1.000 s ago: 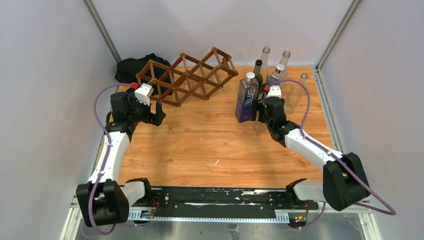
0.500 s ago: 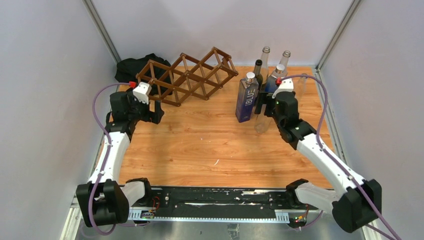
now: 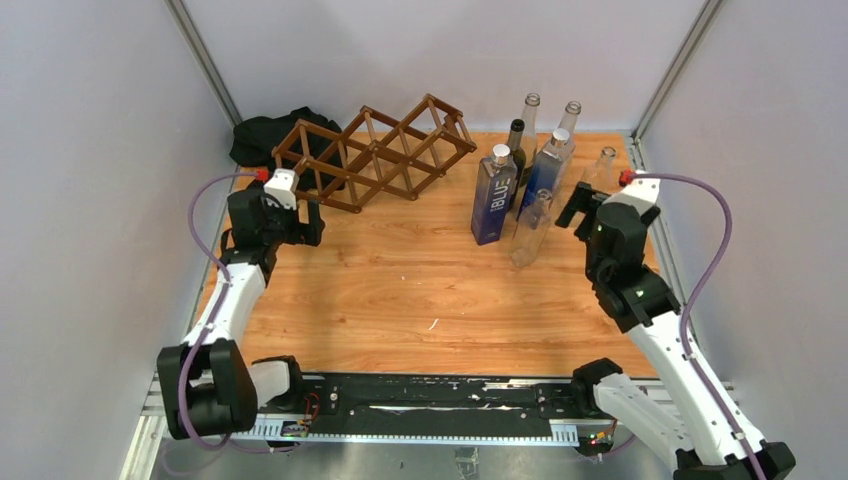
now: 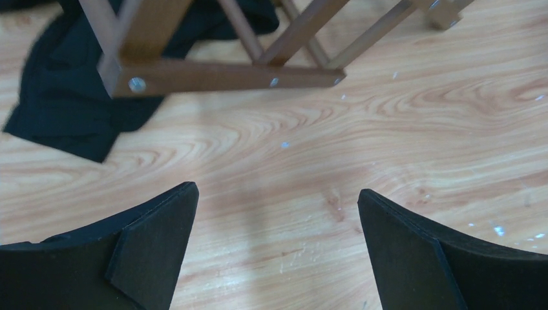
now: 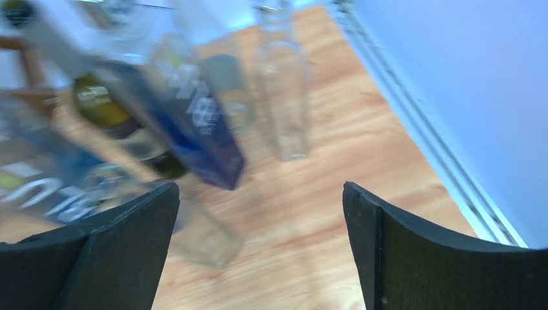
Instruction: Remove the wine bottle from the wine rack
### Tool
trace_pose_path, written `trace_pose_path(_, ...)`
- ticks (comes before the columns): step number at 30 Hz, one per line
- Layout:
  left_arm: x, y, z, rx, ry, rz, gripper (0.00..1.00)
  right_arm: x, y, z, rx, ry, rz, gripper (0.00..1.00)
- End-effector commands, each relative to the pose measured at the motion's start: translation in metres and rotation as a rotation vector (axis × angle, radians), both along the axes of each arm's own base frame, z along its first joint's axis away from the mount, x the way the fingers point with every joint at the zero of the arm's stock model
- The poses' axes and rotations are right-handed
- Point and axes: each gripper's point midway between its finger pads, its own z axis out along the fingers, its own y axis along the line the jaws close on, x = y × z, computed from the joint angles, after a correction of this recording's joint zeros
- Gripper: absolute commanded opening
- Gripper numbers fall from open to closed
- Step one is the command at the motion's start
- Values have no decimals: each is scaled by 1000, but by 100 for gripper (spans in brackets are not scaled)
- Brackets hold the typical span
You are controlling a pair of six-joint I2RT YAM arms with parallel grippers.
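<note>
White letters reading "BLU" ran up the side of a square blue bottle [image 3: 494,195], the only writing legible on the wooden table [image 3: 400,290]. In the right wrist view the lettering on the bottles was too blurred to read.

The dark wine bottle [image 3: 516,135] stood upright, neck up and long axis vertical, just behind the blue bottle. It was in a cluster of clear bottles [image 3: 531,110] at the back right of the table, near the right end of the wine rack [image 3: 375,150] but apart from it.

The rack lay long and low at the back left. Its long axis ran diagonally from the near left to the far right, with its left end beside a black cloth [image 3: 265,135].

The left gripper [image 3: 310,222] hung just in front of the rack's left end. Its fingers were spread wide over bare wood and grasped nothing.

The right gripper [image 3: 572,207] stood just right of the bottle cluster. Its jaws were likewise released, with nothing between them.
</note>
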Motion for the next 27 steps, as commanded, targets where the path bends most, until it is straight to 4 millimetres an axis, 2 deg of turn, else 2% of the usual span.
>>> trace_pose_path(1,8,14,-31,14,4,64,100,-34,-77,-44,-18,19,-436,100)
trace_pose_path(4,10,8,-46,-7,-12,38,100,-43,-97,-58,-29,-49,-560,100)
trace_pose_path(7,17,2,-53,-51,-61,31,100,-38,-104,-73,-88,-53,-588,98)
trace_pose_path(12,26,-7,-72,-130,-67,16,100,-32,-120,-105,-212,68,-637,92)
trace_pose_path(14,28,-3,-75,-118,-65,33,100,-28,-124,-120,-227,82,-625,91)
trace_pose_path(18,31,8,-65,-91,-160,92,100,-25,-127,-156,-174,107,-608,98)
trace_pose_path(20,28,-2,-60,-104,-226,35,100,-22,-124,-170,-150,98,-582,99)
trace_pose_path(27,14,-5,-49,-82,-321,22,100,-5,-116,-187,-190,34,-491,100)
